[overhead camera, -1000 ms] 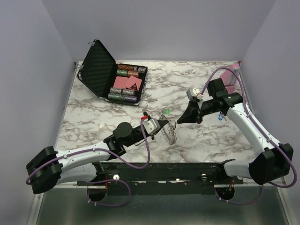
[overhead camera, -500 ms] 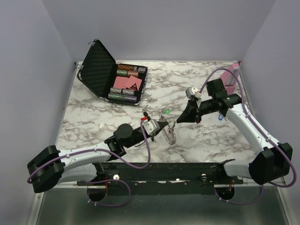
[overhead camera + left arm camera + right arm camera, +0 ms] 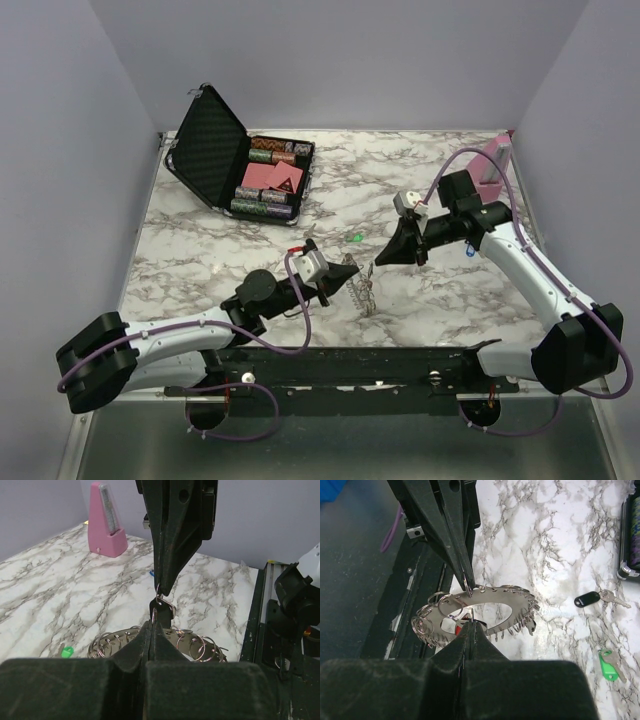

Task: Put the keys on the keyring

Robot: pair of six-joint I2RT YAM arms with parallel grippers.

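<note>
The left gripper [image 3: 345, 272] and the right gripper [image 3: 383, 256] meet tip to tip near the middle of the marble table [image 3: 200, 250]. The keyring [image 3: 520, 597] is held by the left gripper alone. It is a silvery oval loop fringed with small rings.

Both pairs of fingers are pressed together with no gap. The left pinches one small ring on the loop's rim, and the right holds a key by its small metal ring. Each gripper's own fingers hide its exact contact in its wrist view.

A red-headed key [image 3: 458, 626] shows only as a sliver under the loop, beside the right fingertips.

The black key [image 3: 587, 599] and green key [image 3: 607, 661] lie loose on the table just beyond the loop. The blue key [image 3: 468, 250] is a speck under the right arm. From above, the keyring is a faint tangle.
</note>
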